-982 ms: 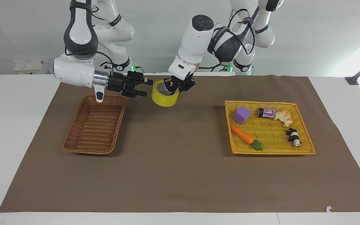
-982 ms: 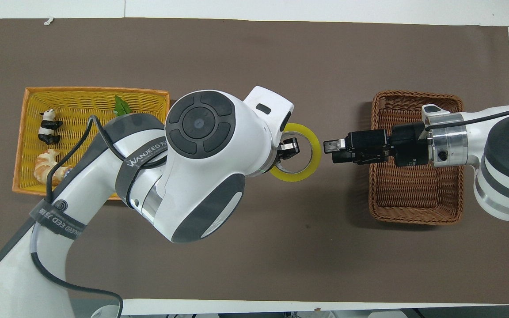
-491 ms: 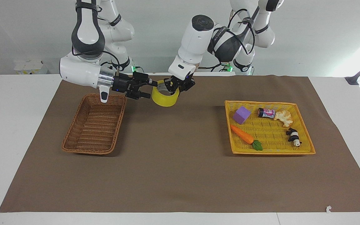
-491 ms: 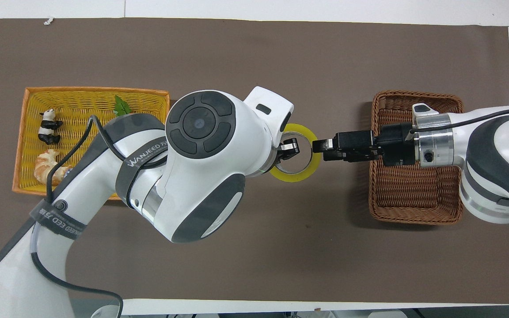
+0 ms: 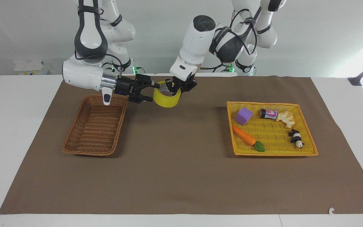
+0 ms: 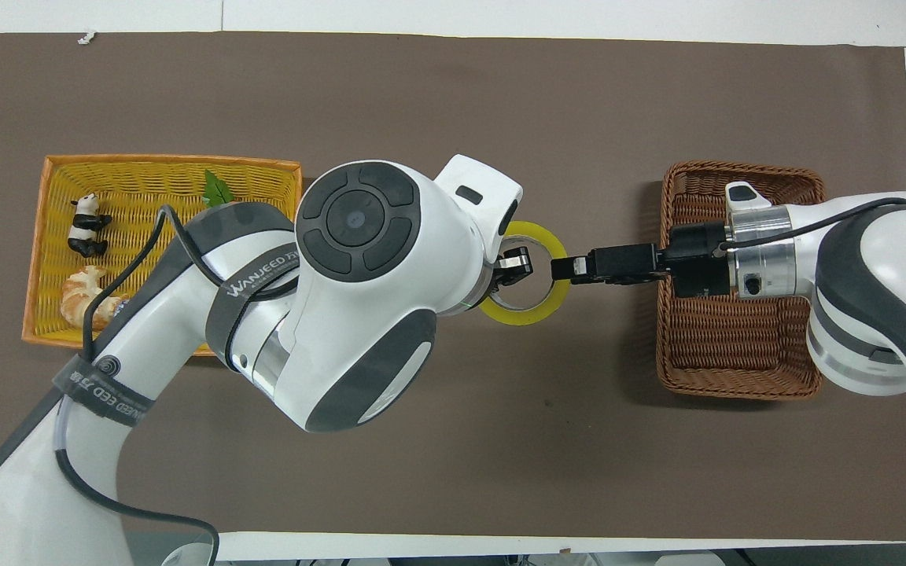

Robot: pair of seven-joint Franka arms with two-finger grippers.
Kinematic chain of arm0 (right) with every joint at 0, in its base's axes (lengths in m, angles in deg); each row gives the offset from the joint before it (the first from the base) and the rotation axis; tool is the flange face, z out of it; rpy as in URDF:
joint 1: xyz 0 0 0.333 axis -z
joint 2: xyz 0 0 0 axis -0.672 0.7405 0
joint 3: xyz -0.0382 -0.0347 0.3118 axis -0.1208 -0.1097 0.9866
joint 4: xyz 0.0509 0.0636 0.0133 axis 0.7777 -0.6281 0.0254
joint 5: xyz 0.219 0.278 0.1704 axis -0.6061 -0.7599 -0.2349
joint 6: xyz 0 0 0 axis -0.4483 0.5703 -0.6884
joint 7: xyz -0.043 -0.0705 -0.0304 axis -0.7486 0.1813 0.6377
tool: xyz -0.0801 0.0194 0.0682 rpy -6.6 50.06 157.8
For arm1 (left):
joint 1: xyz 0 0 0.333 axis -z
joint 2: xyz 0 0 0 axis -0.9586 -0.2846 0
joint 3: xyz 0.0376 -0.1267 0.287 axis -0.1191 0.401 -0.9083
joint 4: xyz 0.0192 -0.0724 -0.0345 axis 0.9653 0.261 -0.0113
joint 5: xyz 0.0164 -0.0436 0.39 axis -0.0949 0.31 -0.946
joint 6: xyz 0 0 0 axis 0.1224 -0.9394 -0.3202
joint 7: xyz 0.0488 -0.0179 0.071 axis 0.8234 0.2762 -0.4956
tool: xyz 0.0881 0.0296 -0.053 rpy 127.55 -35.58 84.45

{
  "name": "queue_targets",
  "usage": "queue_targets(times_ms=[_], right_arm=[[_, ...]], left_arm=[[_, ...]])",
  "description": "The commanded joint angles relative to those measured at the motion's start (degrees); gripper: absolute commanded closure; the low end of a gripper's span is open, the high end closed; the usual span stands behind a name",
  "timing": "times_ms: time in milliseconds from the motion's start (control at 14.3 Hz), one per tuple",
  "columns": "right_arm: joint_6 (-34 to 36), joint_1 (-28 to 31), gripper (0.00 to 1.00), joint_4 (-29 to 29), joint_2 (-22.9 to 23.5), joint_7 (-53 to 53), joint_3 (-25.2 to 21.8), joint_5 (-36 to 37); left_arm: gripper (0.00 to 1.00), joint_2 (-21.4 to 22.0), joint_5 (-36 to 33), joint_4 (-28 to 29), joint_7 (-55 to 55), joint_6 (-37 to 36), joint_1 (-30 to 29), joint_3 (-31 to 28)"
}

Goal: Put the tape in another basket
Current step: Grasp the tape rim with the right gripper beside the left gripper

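The left gripper (image 5: 175, 88) was clamped tight on the rim of the wide roll of see-through yellow packing tape (image 5: 166, 98), holding it up in the air over the brown paper mat (image 5: 181, 176), between the two baskets. One finger was inside the ring and one outside. The right gripper (image 5: 146, 91) had slid closer in the last second and now reached the roll on the side facing the dark brown woven wicker basket (image 5: 95, 130). Its fingers were spread wide apart, one above and one below the wall of the roll, and they had not yet begun to come together. It was not holding the tape yet. This looked like a hand-over: the right arm would likely take the roll and carry it to the brown basket, which sat right under that arm's wrist. In the bright yellow woven basket (image 5: 307, 143) lay a purple block (image 5: 243, 115), an orange toy carrot (image 5: 244, 135), a small jar (image 5: 268, 114), a toy croissant (image 5: 285, 118) and a toy panda (image 5: 296, 138).
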Motion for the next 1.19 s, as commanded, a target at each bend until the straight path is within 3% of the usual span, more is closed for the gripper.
queue_targets(times_ms=[0,421,771,1122], right_arm=[[-0.05,-0.09,0.03,-0.80,-0.28,-1.56,-0.01,-1.57],[-0.05,-0.26,0.06,-0.71,-0.28,-0.15,-0.01,-2.72],[-0.05,-0.26,0.21,-0.62,-0.19,-0.24,-0.01,-2.72],[0.04,-0.18,0.47,-0.44,-0.10,-0.33,-0.01,-2.72]], left_arm=[[1.00,-0.72,0.13,-2.30,-0.59,-1.46,0.48,-0.28],[1.00,-0.72,0.13,-2.21,-0.41,-1.98,0.83,-0.28],[1.00,-0.72,0.13,-2.21,-0.23,-1.98,0.83,-0.28],[1.00,-0.72,0.13,-2.21,-0.23,-2.07,0.83,-0.19]])
